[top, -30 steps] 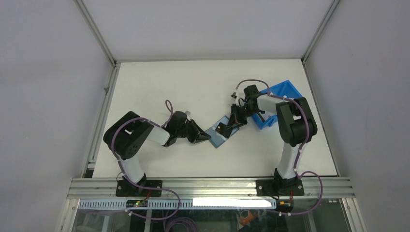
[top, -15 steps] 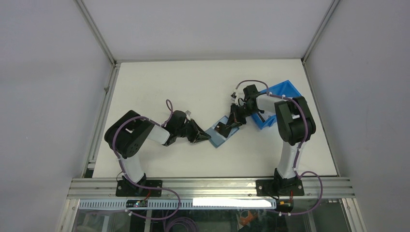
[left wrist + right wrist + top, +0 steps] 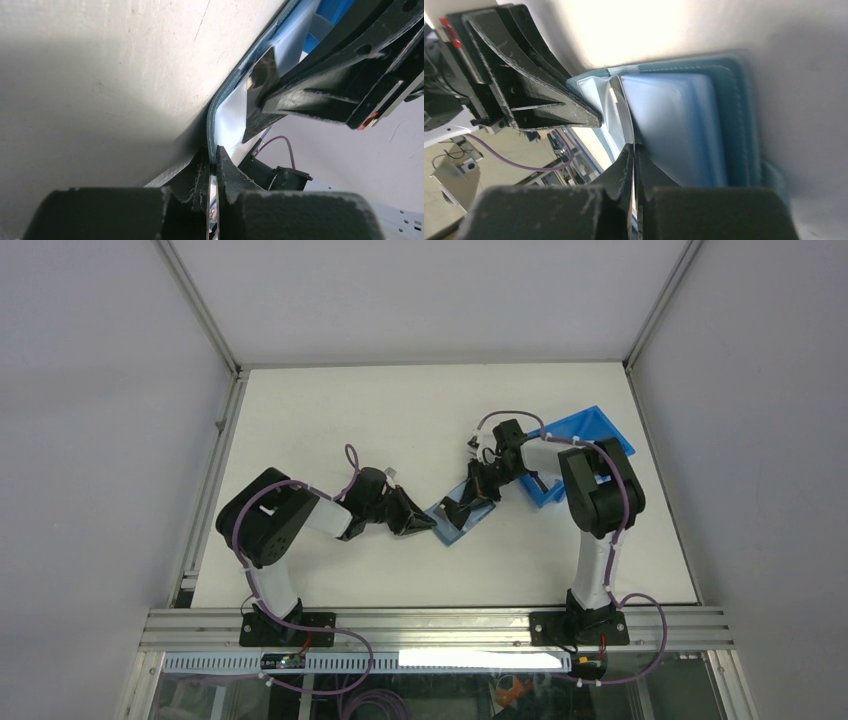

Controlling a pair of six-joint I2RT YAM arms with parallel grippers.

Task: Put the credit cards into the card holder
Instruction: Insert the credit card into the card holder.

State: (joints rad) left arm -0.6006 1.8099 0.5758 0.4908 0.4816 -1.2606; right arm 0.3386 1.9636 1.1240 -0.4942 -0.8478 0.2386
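The teal-blue card holder (image 3: pixel 456 523) lies open on the table's middle, its lighter blue inside showing in the right wrist view (image 3: pixel 684 125). My left gripper (image 3: pixel 428 524) is shut on the holder's left flap, whose curved edge shows in the left wrist view (image 3: pixel 214 115) just past the fingertips (image 3: pixel 222 165). My right gripper (image 3: pixel 460 510) is shut on a thin black credit card (image 3: pixel 623 107), held edge-on with its far end inside the holder's pocket opening. That card's corner shows in the left wrist view (image 3: pixel 262 75). Other cards are hidden.
A bright-blue plastic bin (image 3: pixel 585 432) stands at the right rear, right behind the right arm's wrist. The left gripper's fingers (image 3: pixel 539 100) lie close to the card's left. Metal frame rails (image 3: pixel 430 625) edge the near side.
My right gripper and wrist have moved a little left and nearer, further over the holder with the card. The left gripper has stayed shut on the flap.
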